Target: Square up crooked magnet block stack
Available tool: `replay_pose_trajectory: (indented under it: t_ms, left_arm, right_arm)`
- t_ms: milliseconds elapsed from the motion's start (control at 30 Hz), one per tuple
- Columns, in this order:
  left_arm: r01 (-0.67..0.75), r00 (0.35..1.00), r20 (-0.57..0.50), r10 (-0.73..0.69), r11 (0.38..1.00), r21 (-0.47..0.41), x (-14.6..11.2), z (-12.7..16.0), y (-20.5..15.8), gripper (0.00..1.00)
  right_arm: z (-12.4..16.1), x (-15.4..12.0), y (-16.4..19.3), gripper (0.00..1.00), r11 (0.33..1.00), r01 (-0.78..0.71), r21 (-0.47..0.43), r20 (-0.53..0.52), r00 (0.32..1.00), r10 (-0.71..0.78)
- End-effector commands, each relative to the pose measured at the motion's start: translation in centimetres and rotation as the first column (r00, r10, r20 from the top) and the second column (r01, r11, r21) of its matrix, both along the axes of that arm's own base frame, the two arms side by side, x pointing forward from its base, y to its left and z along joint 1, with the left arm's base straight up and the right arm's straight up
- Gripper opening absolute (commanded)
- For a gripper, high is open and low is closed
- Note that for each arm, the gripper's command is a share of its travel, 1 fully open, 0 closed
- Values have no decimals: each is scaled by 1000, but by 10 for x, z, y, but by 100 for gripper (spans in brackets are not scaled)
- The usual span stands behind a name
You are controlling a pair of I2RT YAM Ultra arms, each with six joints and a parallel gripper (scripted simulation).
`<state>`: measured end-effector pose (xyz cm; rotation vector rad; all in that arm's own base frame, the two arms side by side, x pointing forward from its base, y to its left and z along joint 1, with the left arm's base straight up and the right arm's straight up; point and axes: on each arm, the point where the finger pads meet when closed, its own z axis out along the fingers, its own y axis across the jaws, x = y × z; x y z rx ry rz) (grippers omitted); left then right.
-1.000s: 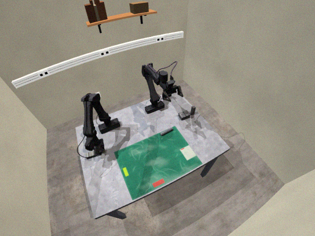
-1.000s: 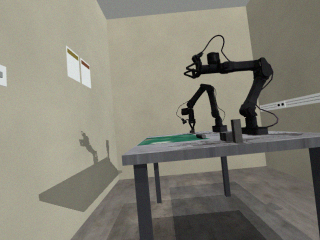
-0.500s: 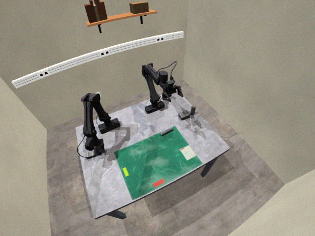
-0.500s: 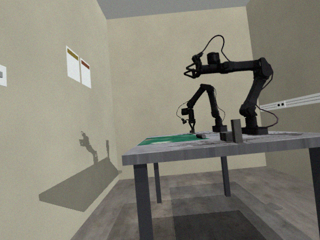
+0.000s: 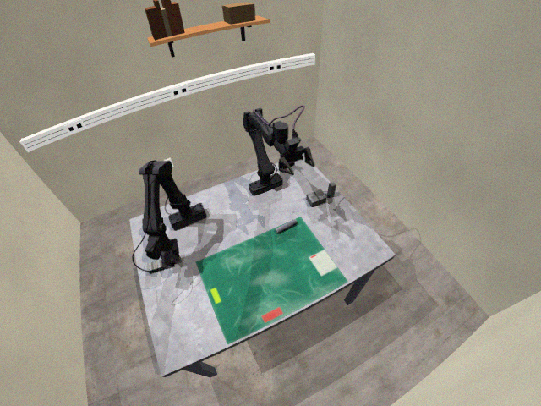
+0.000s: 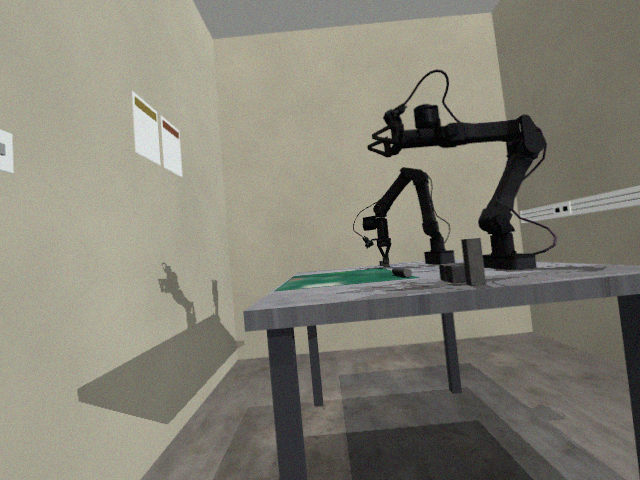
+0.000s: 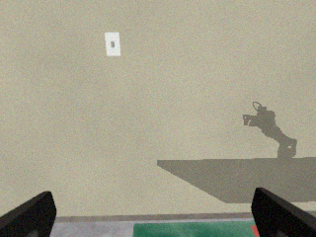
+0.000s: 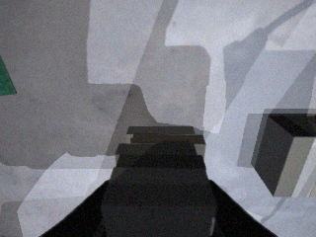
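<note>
Right gripper point(image 5: 172, 257) point(image 6: 384, 260) point(image 8: 159, 183) points straight down over the stack of magnet blocks point(image 6: 384, 264) point(image 8: 160, 173), which stands on the table point(image 5: 248, 210) point(image 6: 444, 303) point(image 8: 118, 59) beyond the green mat's edge; its fingers are part-closed, one at each flank of the nearest block, no gap seen, so I judge them clamped on the stack. The hold likely makes the pads act as two straight walls, pushing layers into line; the far layers show edges stepping sideways, so squaring looks unfinished; a turn of the wrist may be needed for the other pair of sides; too hard a squeeze could skew or topple it.

Left gripper point(image 5: 302, 169) point(image 6: 370, 142) point(image 7: 154, 195) is raised and level, fingers wide apart with nothing between; presumably parked out of the way.

Nearest obstacle: a box-like thing with pale strips point(image 8: 296, 158), just beside the stack, well placed to foul a wide swing of the fingers; green mat point(image 5: 270, 279) point(image 6: 330, 279) point(image 7: 193, 229) point(image 8: 6, 79) lies to the other side, a grey cylinder point(image 5: 286, 226) point(image 6: 401, 271) along its edge; low dark block point(image 5: 316, 198) point(image 6: 451, 272) and upright block point(image 5: 331, 189) point(image 6: 473, 261) stand well apart from this work.
</note>
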<state>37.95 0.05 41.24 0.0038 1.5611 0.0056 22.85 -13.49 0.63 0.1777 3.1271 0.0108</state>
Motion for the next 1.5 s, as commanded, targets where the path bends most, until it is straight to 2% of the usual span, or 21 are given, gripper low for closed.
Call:
replay_pose_trajectory:
  t_ms: [0,1100,1133,1467]
  left_arm:
    - [5,996,90,-5,1000,1,-8,36,-1,100]
    - [5,996,90,-5,1000,1,-8,36,-1,100]
    - [5,996,90,-5,1000,1,-8,36,-1,100]
    - [5,996,90,-5,1000,1,-8,36,-1,100]
  right_arm:
    - [14,21,-12,47,999,6,-36,78,997,-3]
    - [14,21,-12,47,999,6,-36,78,997,-3]
    - [14,21,-12,80,999,6,-36,78,997,-3]
    - [14,21,-12,80,999,6,-36,78,997,-3]
